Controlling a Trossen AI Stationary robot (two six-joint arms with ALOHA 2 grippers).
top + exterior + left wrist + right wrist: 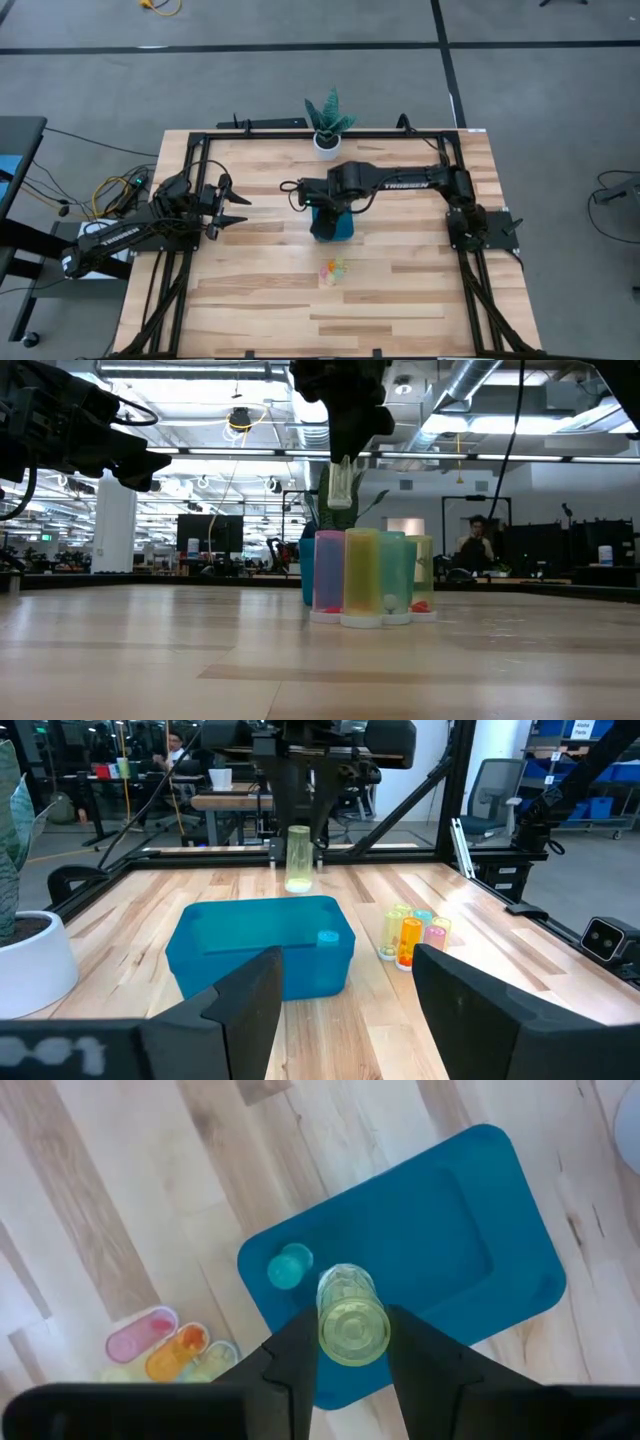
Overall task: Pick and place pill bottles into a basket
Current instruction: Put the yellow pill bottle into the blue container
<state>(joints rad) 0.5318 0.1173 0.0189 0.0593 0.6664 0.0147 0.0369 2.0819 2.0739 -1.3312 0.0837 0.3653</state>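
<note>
R arm's hand point(352, 1348) is clamped on a pale yellow-green see-through pill bottle point(352, 1320), held upright in the air right over the teal-blue rectangular shallow plastic basket point(440, 1230) mid-worktop. One small teal bottle point(290, 1266) already sits inside the basket, by a corner. The rest, a tight cluster of pink, orange, yellow & green bottles point(334, 270), stands on the pale wooden worktop point(250, 300) just on the near side of the basket. L arm's hand point(232, 205) waits well off to the left, fingers apart, holding nothing. White potted plant point(327, 140) sits at the far edge.

Step in hand, I'd say: the placing part, bottle carried & not yet let go. Next calls for lowering into the basket, clear of the teal one, then opening the fingers so it doesn't tip, then back to the cluster.
</note>
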